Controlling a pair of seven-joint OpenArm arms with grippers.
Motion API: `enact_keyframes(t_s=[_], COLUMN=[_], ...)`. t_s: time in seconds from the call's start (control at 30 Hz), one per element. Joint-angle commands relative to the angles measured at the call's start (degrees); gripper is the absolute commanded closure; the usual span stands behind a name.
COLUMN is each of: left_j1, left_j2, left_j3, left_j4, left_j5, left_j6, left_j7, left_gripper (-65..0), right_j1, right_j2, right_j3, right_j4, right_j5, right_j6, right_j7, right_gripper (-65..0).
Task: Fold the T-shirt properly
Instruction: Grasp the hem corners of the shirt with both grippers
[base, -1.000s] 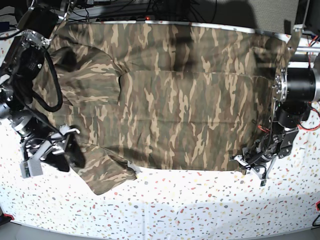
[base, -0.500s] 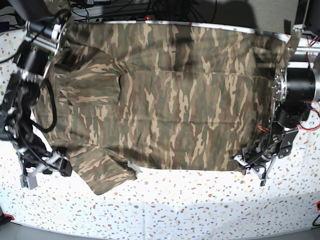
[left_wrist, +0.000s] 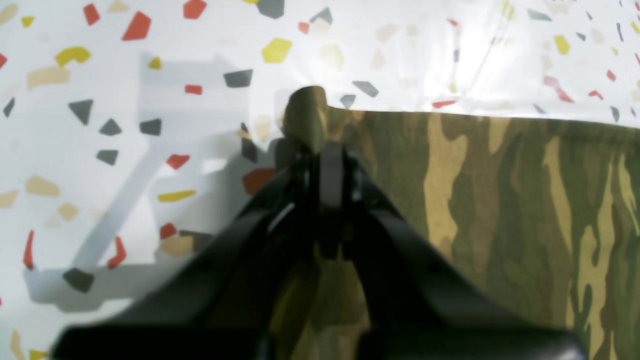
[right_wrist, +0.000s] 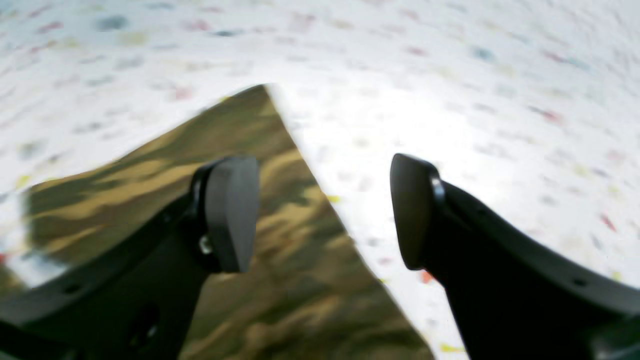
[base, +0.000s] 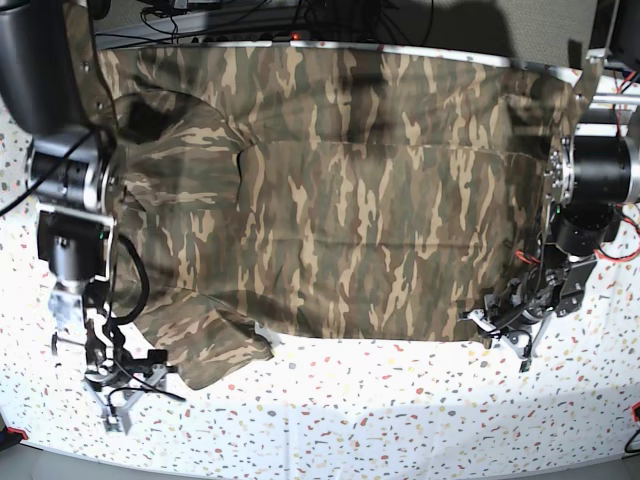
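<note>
Left wrist: T-shirt (left_wrist: 500, 200) corner in left gripper (left_wrist: 320, 150).

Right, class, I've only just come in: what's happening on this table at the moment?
A two-armed robot is folding a camouflage T-shirt spread flat on a speckled white table. The left gripper is shut on the shirt's corner at the near hem, pinching a small nub of cloth. The right gripper stands wide open and empty above the sleeve's edge, holding nothing. The fold itself does not look finished: most of the shirt lies open.
</note>
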Motion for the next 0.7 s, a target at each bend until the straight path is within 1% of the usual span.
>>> enact_keyframes(t_s=[0.0,0.07,0.13,0.23,0.37,0.43,0.53,0.6,0.67], left_j1=[-2.21,-2.21,-2.21,-2.21,-2.21,-2.21,-2.21,-2.21,-2.21], left_j2=[-0.28,-0.31,-0.28,-0.31,-0.31,-0.31,-0.31,-0.31,-0.31], left_j3=[-0.02,-0.02,-0.02,-0.02,-0.02,-0.02,-0.02,-0.02,-0.02], left_j4=[0.85,0.85,0.85,0.85,0.85,0.85,0.85,0.85,0.85], left_j5=[-0.39,-0.39,-0.37,-0.35,-0.39,-0.44,-0.57,-0.55,-0.55], left_j6=[-0.02,-0.02,-0.02,-0.02,-0.02,-0.02,-0.02,-0.02,-0.02], left_j7=[-0.76,-0.48,-0.44,0.48,0.81,0.79,0.79,0.83,0.83], left_gripper=[0.0,0.0,0.0,0.0,0.0,0.0,0.0,0.0,0.0], right_j1=[2.21,1.84,0.74,-1.57,-5.40,-6.62,-8.22,-9.22,-9.99], right_j2=[0.70,0.72,0.74,1.31,2.95,3.67,4.33,4.39,4.31], right_j3=[0.26,0.66,0.96,1.07,1.07,1.07,1.07,1.07,1.07], right_j4=[-0.50,-1.66,-1.77,-1.77,-1.77,-1.77,-1.77,-1.77,-1.77], right_j5=[-0.09,0.09,-0.04,-2.84,-2.86,-2.64,-1.38,0.00,1.03], right_j6=[-1.84,-4.37,-5.27,-5.42,-5.44,-5.38,-3.48,-1.18,2.16], right_j7=[1.77,2.29,2.86,4.00,7.10,7.15,7.02,7.23,7.39], right_gripper=[-35.6,-31.5,-31.1,-31.1,-31.1,-31.1,-31.1,-31.1,-31.1])
